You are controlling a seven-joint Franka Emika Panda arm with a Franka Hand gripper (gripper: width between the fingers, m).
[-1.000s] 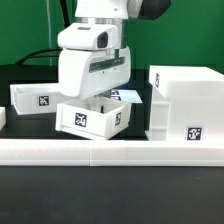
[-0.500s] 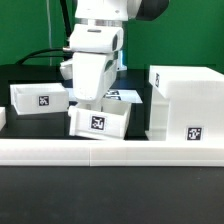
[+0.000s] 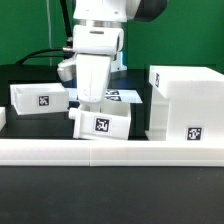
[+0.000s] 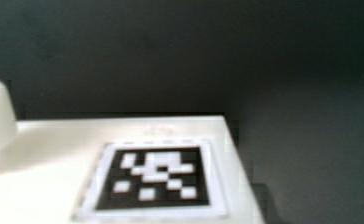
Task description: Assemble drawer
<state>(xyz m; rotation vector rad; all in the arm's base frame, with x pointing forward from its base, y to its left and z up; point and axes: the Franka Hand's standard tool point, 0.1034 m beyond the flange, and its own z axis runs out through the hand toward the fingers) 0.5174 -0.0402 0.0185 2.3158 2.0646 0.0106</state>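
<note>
My gripper (image 3: 93, 107) reaches down at the middle of the table onto a shallow white drawer tray (image 3: 100, 123) with a square tag. It appears shut on the tray's upper edge, with the fingertips hidden behind the hand and tray. The tray is tilted, its tagged face towards the exterior camera. The wrist view shows that tray's white face (image 4: 152, 135) and tag (image 4: 156, 180) close up, with no fingers in view. A second tagged tray (image 3: 40, 98) lies at the exterior view's left. The tall white box (image 3: 185, 105) stands at the right.
A long low white border rail (image 3: 110, 152) runs along the front of the table. The marker board (image 3: 126, 96) lies flat behind the held tray, partly hidden by the arm. The tabletop is black.
The held tray has been turned so that its tagged face points more squarely at the exterior camera. The hand has turned with it.
</note>
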